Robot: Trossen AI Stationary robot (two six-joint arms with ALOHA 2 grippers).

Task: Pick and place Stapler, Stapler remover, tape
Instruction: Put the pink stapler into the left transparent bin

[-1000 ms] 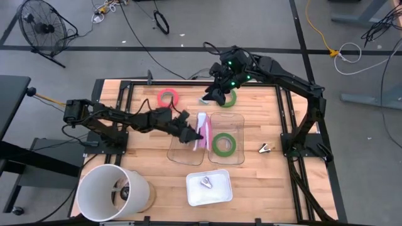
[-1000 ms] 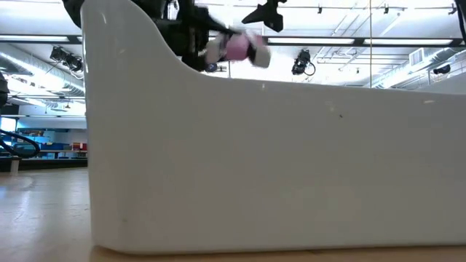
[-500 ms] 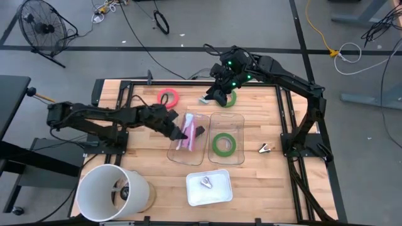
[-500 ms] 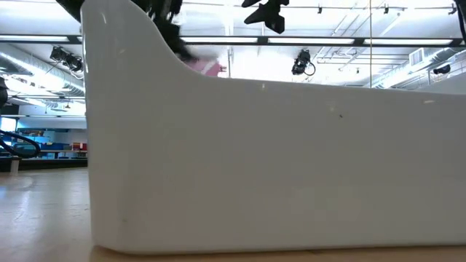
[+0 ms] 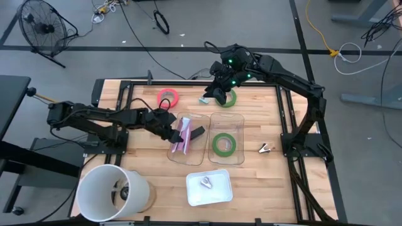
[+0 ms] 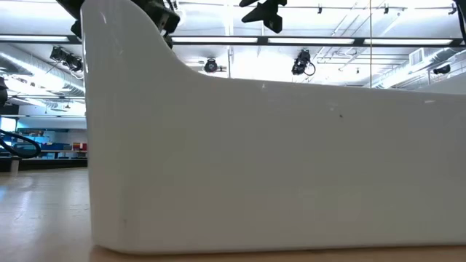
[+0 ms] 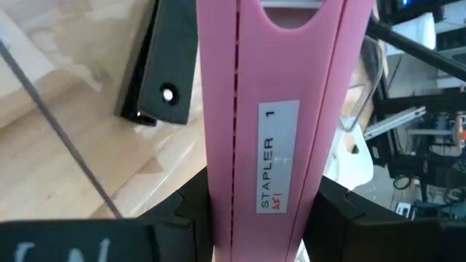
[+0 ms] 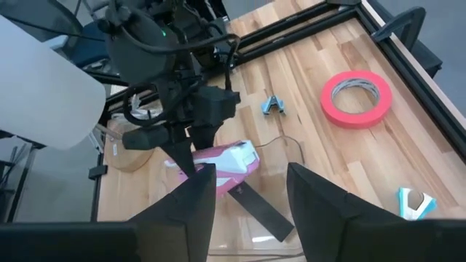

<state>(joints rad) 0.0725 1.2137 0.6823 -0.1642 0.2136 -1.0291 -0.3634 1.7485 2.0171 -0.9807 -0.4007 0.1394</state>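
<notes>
My left gripper (image 5: 176, 134) is shut on a pink stapler (image 5: 183, 135), labelled "STAPLER 1" in the left wrist view (image 7: 277, 167), low over the left clear tray (image 5: 191, 157). A black bar (image 5: 198, 132) lies beside the stapler. My right gripper (image 5: 217, 94) is open and empty at the far side, above a green tape ring (image 5: 230, 98) that it partly hides. A second green ring (image 5: 223, 144) lies flat in the right clear tray (image 5: 233, 120). The red ring (image 5: 168, 97) lies flat on the table. A blue-white staple remover (image 5: 206, 100) lies near my right gripper. My left gripper pinches the stapler's two long sides (image 7: 218, 196) between its two fingers (image 7: 186, 215), near one end. The fingers come from the table's left, slanting down, across the stapler. The stapler lies crosswise to the gripper over the tray; whether it rests on the tray floor I cannot tell.
A white tray (image 5: 217, 196) near the front edge holds a small metal piece (image 5: 206, 182); its wall (image 6: 255, 167) fills the low view. A metal clip (image 5: 265, 148) lies at the right. A white bucket (image 5: 100, 185) stands at the front left.
My left gripper has carried the pink stapler toward the table's left and down, from between the two clear trays to the left tray. In the low view the stapler has sunk out of sight behind the white tray's wall.
</notes>
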